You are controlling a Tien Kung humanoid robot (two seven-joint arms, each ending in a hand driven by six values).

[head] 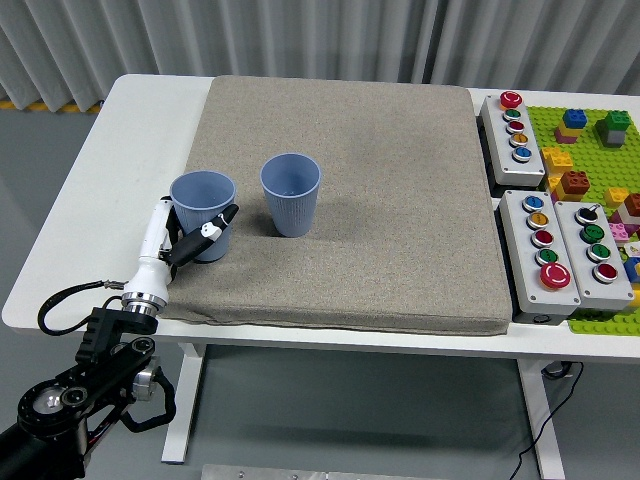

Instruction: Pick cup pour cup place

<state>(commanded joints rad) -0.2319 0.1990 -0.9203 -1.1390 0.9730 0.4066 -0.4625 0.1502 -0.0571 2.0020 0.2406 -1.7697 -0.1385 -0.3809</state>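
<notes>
Cup one (203, 213), light blue and upright, stands on the grey mat (400, 200) near the mat's left edge. We see the left hand (185, 236) wrapped around its lower wall: a white finger lies along the cup's left side and a black-tipped finger (217, 226) crosses its front. We cannot tell whether the cup's base touches the mat. A second blue cup (291, 193) stands upright on the mat just right of the held cup, apart from it, mouth open upward. Right of the mat, on the white table (110, 170), we see grey button boxes (553, 247) and a green baseplate (605, 180) carrying coloured blocks.
</notes>
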